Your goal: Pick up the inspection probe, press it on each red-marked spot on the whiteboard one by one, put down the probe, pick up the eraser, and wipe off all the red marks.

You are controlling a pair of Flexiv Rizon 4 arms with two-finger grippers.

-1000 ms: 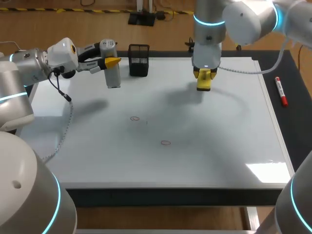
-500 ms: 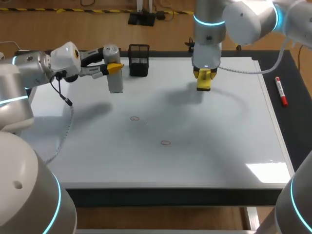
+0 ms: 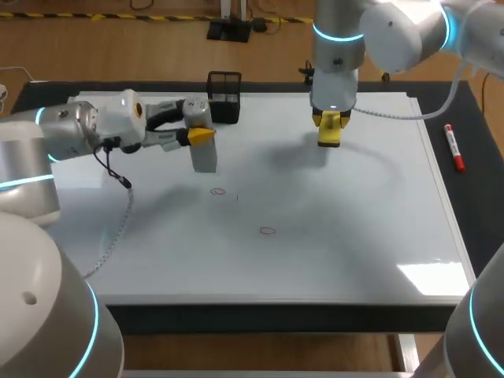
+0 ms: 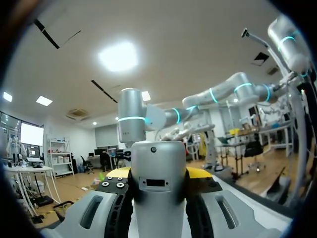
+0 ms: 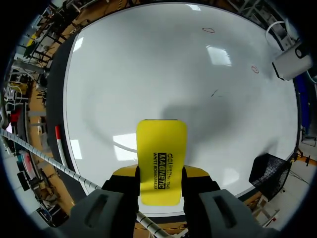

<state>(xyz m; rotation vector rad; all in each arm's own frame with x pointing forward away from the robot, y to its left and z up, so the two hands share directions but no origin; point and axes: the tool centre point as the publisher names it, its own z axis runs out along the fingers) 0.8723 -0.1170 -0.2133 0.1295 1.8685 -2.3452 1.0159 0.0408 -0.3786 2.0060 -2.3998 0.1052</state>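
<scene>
Silver-grey, round-topped probe (image 3: 205, 157) sits upright in the left gripper (image 3: 198, 131).

Probe (image 4: 158, 181) lower end in view

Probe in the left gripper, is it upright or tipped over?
Upright. The probe stands vertical in the head view, gripped from both sides by the left gripper; whether its tip touches the whiteboard cannot be told.

Left end effector (image 3: 201, 135), reaching sideways, grips the probe (image 3: 204, 156); right end effector (image 5: 161, 173), pointing down, grips the eraser (image 5: 161, 144).
</scene>
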